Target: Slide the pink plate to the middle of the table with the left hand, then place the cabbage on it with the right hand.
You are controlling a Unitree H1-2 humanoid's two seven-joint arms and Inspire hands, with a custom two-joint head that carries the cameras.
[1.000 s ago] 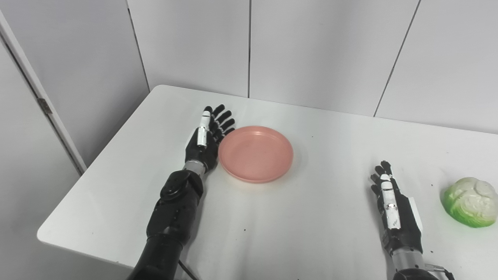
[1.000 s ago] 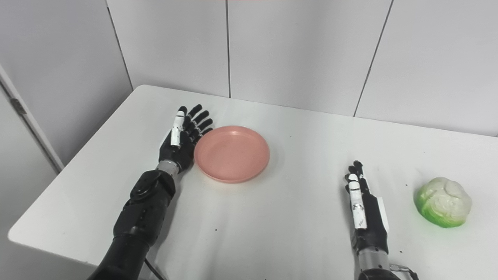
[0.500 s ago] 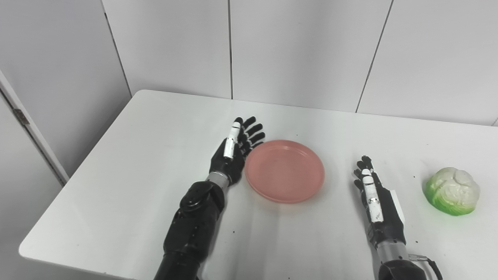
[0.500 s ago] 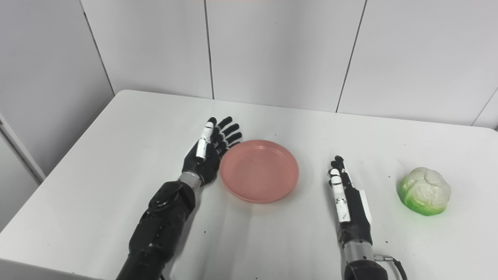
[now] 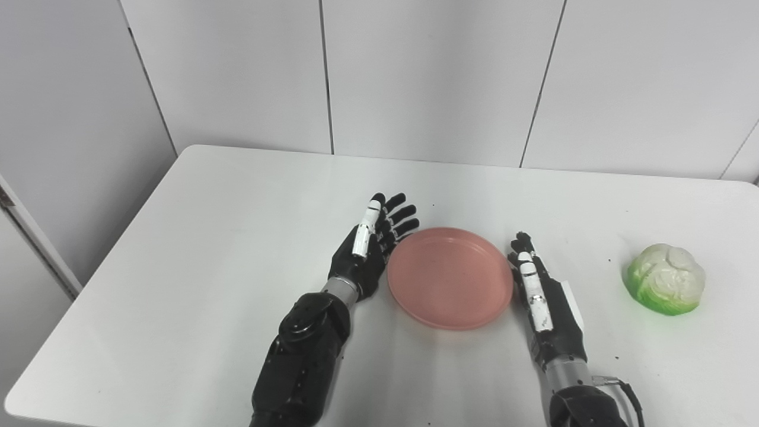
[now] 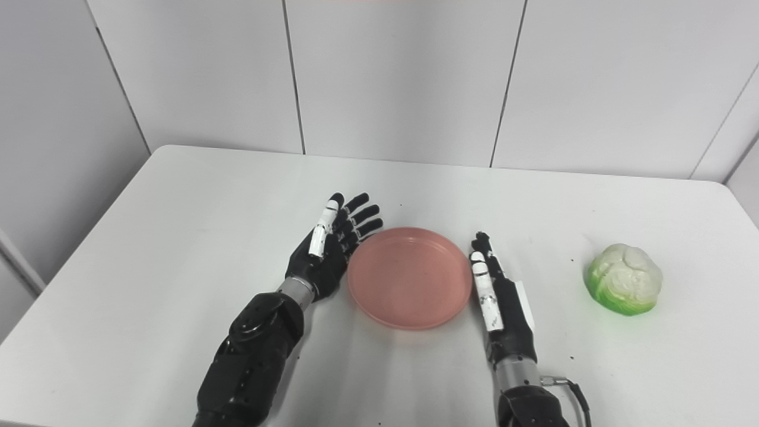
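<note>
Pink plate (image 5: 450, 277) has slid right to mid-table, left hand (image 5: 370, 252) flat and spread against it; cabbage (image 5: 666, 278) next, right hand (image 5: 542, 299) spread, empty.

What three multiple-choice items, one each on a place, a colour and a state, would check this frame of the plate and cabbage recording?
1. Where is the cabbage?
A. on the plate
B. on the table, right of the right hand
C. in the left hand

2. What colour is the plate?
A. pink
B. blue
C. white

3. How is the left hand?
A. shut on the cabbage
B. open beside the plate's left rim
C. shut in a fist

Answers:
1 B, the cabbage lies apart beyond the right hand.
2 A, it is pink throughout.
3 B, its fingers are spread, holding nothing.
</note>
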